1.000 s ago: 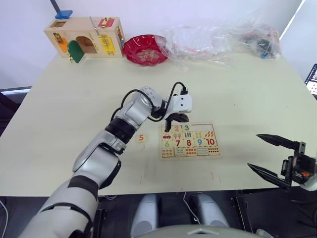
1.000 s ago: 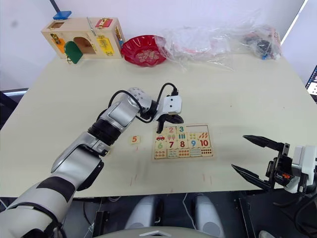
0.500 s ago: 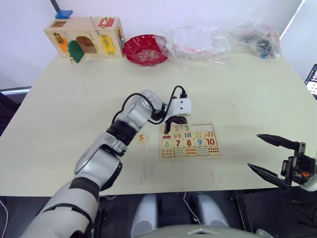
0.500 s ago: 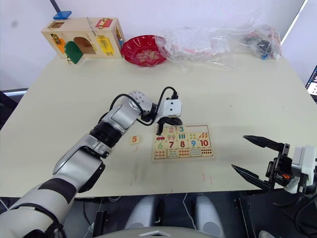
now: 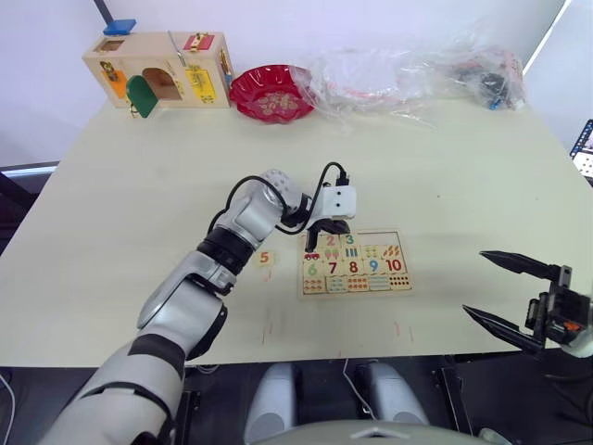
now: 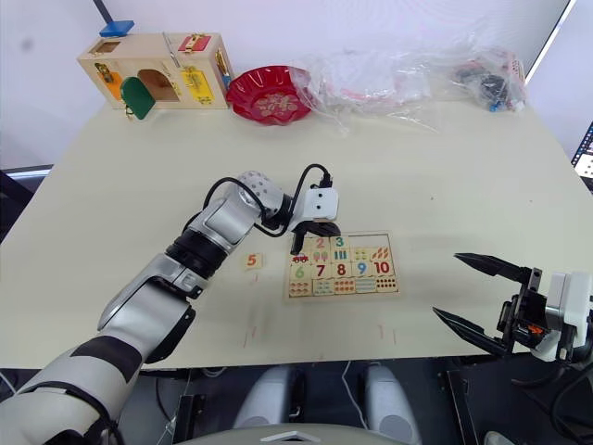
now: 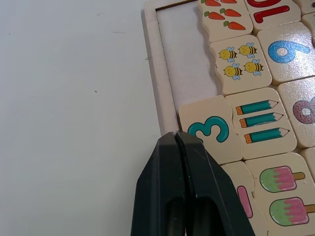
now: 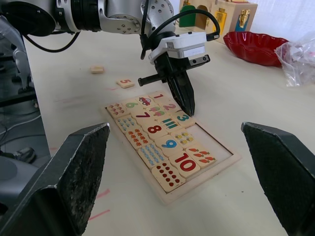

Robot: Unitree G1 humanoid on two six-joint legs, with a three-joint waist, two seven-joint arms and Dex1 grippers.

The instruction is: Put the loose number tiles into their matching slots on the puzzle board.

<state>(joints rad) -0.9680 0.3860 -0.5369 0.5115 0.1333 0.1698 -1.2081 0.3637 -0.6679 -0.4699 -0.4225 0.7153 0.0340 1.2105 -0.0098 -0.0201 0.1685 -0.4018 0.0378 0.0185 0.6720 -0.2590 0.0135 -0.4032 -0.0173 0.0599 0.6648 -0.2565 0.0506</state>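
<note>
Left eye view: the puzzle board (image 5: 356, 263) lies flat on the pale surface (image 5: 445, 176), toward its near edge. The left claw (image 5: 313, 244) points down at the board's far left corner, by the tiles numbered 2 and 3. A loose tile numbered 5 (image 5: 265, 259) lies on the surface just left of the board, apart from it and from the claw. The right claw (image 5: 508, 295) hangs off the near right edge of the surface, fingers wide apart, well away from the board. Compared with a second ago, the left claw sits slightly lower and closer to the board's corner; the 5 tile and the board have not shifted.

Right eye view: the same layout, with a wooden latch box (image 6: 157, 70), a red bowl (image 6: 271, 95) and crumpled clear plastic (image 6: 398, 74) along the far edge.

Left wrist view: the left claw's fingers (image 7: 170, 187) are pressed together, holding nothing, tips touching the board frame's edge beside the 3 tile (image 7: 209, 130). Past the 3, two slots (image 7: 184, 64) of the top row lie bare.

Right wrist view: the right claw's fingers (image 8: 74, 177) stand wide apart, framing the board; another small loose tile (image 8: 97, 70) lies beyond the 5 tile, its face unreadable.
</note>
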